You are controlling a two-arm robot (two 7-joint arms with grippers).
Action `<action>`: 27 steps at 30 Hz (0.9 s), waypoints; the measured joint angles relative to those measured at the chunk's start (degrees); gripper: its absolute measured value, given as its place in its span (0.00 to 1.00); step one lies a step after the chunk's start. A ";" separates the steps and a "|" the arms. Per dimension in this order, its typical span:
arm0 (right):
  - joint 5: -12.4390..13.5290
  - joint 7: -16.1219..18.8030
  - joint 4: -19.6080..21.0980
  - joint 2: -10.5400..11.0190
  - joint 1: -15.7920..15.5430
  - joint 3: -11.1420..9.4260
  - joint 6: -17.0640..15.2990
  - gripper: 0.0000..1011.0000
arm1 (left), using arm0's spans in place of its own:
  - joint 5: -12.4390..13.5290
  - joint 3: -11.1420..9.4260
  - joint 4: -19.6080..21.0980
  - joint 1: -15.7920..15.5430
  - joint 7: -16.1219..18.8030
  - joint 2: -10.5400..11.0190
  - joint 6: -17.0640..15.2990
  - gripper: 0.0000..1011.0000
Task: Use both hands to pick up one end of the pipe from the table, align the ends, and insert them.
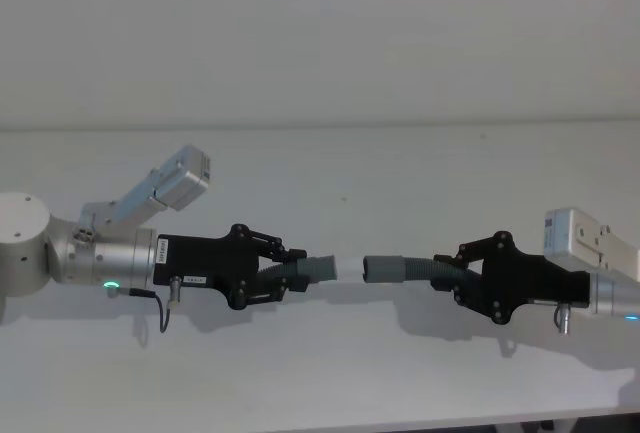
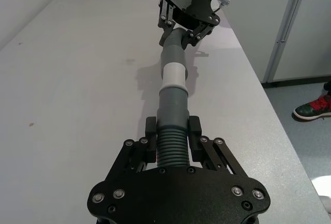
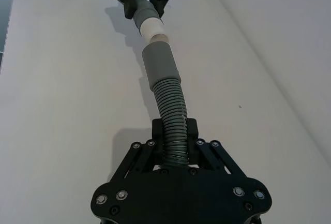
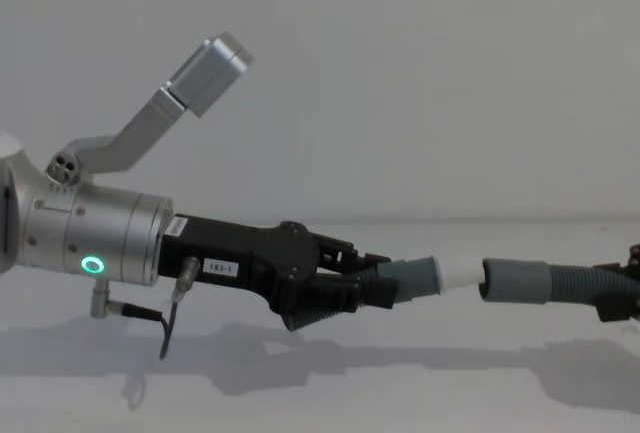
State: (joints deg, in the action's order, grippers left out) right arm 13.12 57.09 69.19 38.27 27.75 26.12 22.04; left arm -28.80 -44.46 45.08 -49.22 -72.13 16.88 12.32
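i've got the left gripper clamped on the ribbed body of the white-tipped pipe piece and the right gripper clamped on the wide-cuffed piece. both are held above the table so the ends face in line, tip at the cuff's mouth. plain white surface, pale wall behind.

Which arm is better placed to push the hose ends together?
Probably the left: the left gripper clamps just behind the white-tipped cuff, so it should push stiffly; the right gripper holds ribbed hose well back from the wide cuff.
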 joint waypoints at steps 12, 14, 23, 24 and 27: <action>0.00 0.00 0.00 0.00 0.00 0.00 0.00 0.22 | -0.27 -0.43 0.09 -0.02 0.07 0.07 0.00 0.32; 0.00 0.00 0.00 0.00 0.00 0.00 0.00 0.22 | -0.28 -0.50 0.11 -0.02 0.07 0.08 0.01 0.32; 0.00 0.00 0.00 0.00 0.00 0.00 0.00 0.22 | -0.20 -0.84 -0.19 -0.17 -0.10 -0.15 0.58 0.32; 0.00 0.00 0.00 0.00 0.00 0.00 0.00 0.22 | -0.19 -0.86 -0.24 -0.18 -0.16 -0.18 0.68 0.32; 0.00 0.00 0.00 0.00 0.00 0.00 0.00 0.22 | -0.14 -0.90 -0.47 -0.24 -0.32 -0.30 0.93 0.32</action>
State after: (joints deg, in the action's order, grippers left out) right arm 13.12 57.10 69.19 38.27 27.75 26.12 22.05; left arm -28.94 -45.37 44.61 -49.45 -72.45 16.58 13.25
